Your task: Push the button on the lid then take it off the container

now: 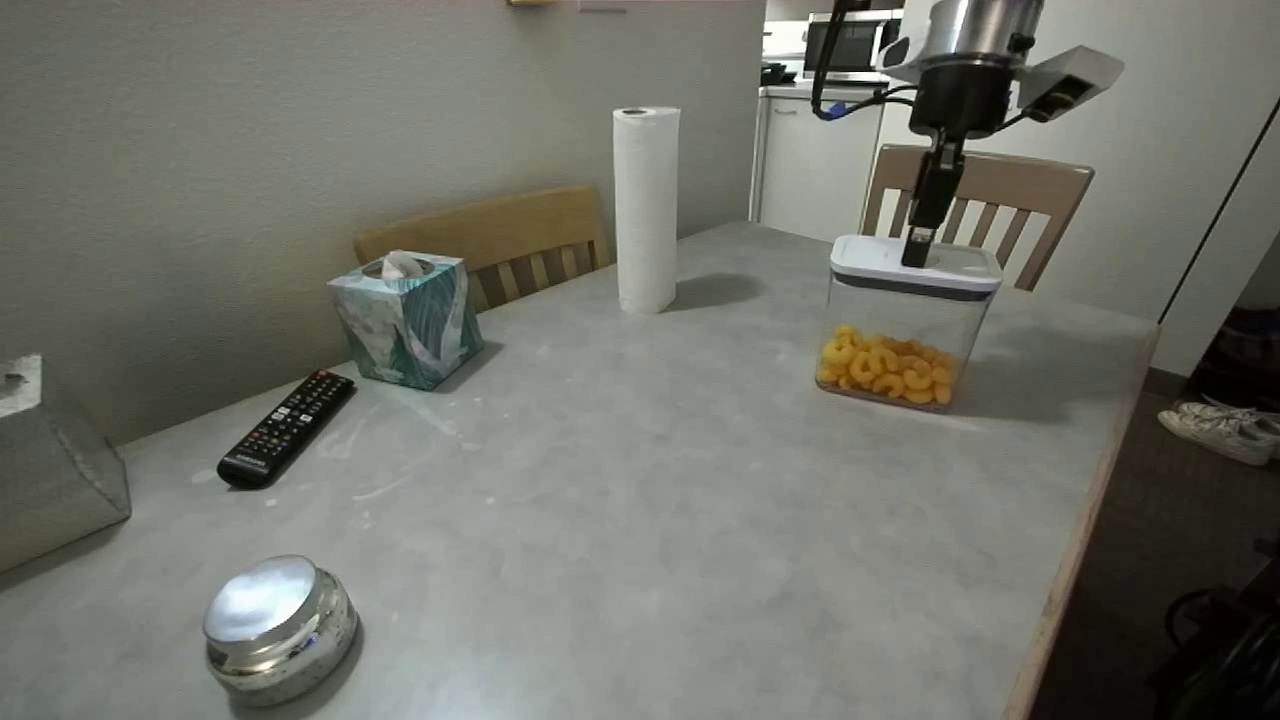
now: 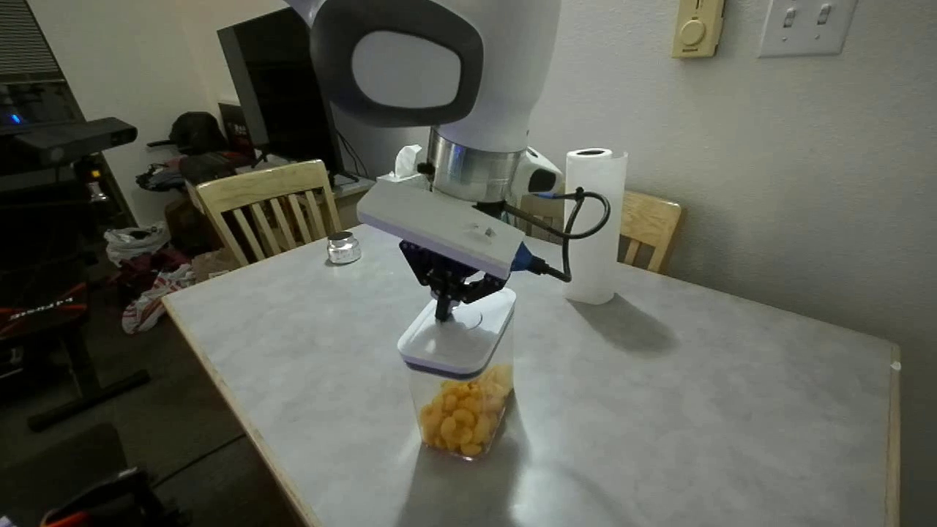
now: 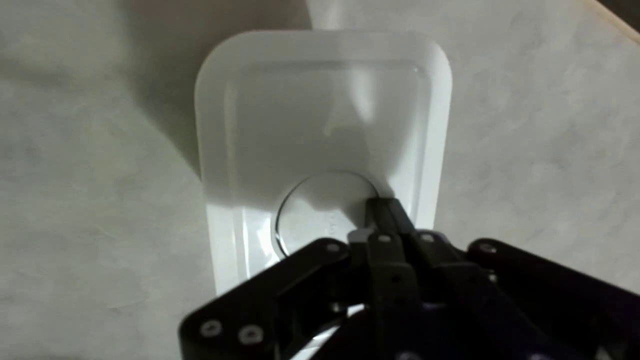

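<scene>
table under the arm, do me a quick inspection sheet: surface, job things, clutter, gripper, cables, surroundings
Surface: grey table, faint pale streaks near the remote.
Job's things: lid on the container, yellow-orange pieces inside; button partly hidden, pressed or not cannot be told.
Clutter: remote, teal tissue box, grey box, paper roll, silver jar.
Gripper: shut, pointing down, fingertips at the button's edge; firm contact cannot be confirmed.
Cables: black cable looped beside the arm.
Surroundings: wooden chairs at the table, microwave, shoes on the floor.
</scene>
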